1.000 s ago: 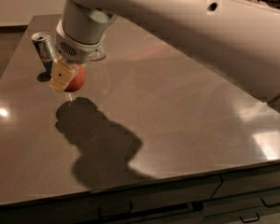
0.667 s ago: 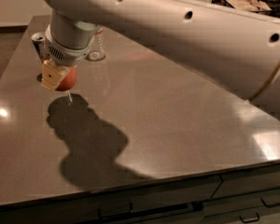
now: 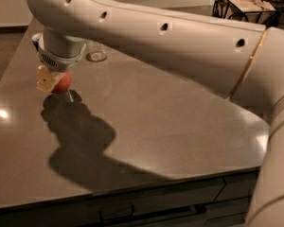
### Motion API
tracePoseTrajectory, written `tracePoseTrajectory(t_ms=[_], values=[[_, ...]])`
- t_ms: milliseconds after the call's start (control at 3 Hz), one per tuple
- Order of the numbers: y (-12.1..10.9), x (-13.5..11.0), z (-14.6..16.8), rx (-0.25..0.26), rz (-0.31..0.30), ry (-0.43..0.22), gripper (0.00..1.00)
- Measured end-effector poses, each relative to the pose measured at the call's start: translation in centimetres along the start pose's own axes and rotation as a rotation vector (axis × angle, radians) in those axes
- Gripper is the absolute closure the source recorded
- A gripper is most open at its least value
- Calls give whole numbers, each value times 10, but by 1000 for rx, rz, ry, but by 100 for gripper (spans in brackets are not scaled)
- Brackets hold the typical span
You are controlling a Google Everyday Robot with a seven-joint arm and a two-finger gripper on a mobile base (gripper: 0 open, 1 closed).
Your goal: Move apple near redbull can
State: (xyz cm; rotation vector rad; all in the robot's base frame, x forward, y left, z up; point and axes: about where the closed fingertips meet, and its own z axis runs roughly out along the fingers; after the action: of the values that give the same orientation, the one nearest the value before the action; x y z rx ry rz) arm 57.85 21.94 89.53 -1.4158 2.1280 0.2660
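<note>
The red-orange apple [image 3: 64, 83] is at the far left of the grey table, held between the tan fingers [image 3: 46, 79] of my gripper [image 3: 54, 82], a little way above the tabletop. The gripper is shut on the apple. The redbull can [image 3: 35, 39] stands right behind the gripper's wrist. Only a dark sliver of it shows at the wrist's left edge; the rest is hidden by the arm.
A clear plastic bottle's base [image 3: 96, 52] stands behind the arm, right of the wrist. My large white arm [image 3: 180, 46] spans the table from the right. The table's left edge [image 3: 9, 70] runs close to the gripper. A wire-framed stand [image 3: 241, 6] is at the far right.
My gripper has carried the apple a little to the left and lower, closer to the can, which the wrist now mostly covers.
</note>
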Motion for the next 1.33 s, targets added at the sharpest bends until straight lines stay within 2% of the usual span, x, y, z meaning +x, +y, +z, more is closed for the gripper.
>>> tracePoseTrajectory(t_ms=[333, 667, 1333], values=[[-3, -4, 17, 9, -8, 3, 100], [-7, -5, 28, 24, -5, 1, 84], [-10, -6, 34, 43, -1, -5, 38]])
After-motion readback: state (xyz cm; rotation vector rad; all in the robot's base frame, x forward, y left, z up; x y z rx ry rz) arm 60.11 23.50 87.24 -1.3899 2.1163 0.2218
